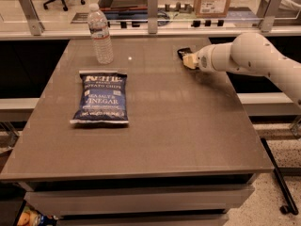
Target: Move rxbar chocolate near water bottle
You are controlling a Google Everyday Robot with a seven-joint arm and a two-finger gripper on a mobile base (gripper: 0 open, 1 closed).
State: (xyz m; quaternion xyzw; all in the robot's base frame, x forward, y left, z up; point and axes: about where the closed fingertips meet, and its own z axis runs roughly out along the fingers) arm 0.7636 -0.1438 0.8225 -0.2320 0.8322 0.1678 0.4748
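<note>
Over the table's [188, 140] far side, level arm [249, 54], tool [189, 60] at rxbar chocolate [183, 52]

Back-left stands the water bottle [101, 34], chip bag [100, 98] before it; back-right, gripper [188, 60] seemingly touching rxbar chocolate [184, 52].

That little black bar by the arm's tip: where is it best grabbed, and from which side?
Probably across its narrow width, coming down from above: the rxbar lies flat and thin on the table, with no tall side to pinch. The gripper is right at its near edge.
</note>
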